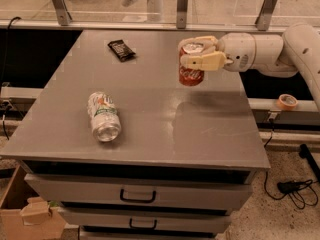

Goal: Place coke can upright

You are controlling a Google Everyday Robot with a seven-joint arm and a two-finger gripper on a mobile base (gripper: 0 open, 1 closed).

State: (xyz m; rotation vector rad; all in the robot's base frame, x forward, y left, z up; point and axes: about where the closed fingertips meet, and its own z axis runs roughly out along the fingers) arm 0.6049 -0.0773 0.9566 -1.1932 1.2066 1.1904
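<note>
The red coke can [190, 74] with white script and a silver top is held upright over the far right part of the grey table [150, 134]. Its base is clear of the tabletop. My gripper [198, 52] reaches in from the right on the white arm, and its beige fingers [204, 61] are closed around the can's upper half.
A silver-white can with a green and orange label [103, 116] lies on its side at the table's left front. A dark snack wrapper [121, 49] lies at the back. A tape roll [287, 101] sits on a rail to the right. Drawers [137, 196] are below the front edge.
</note>
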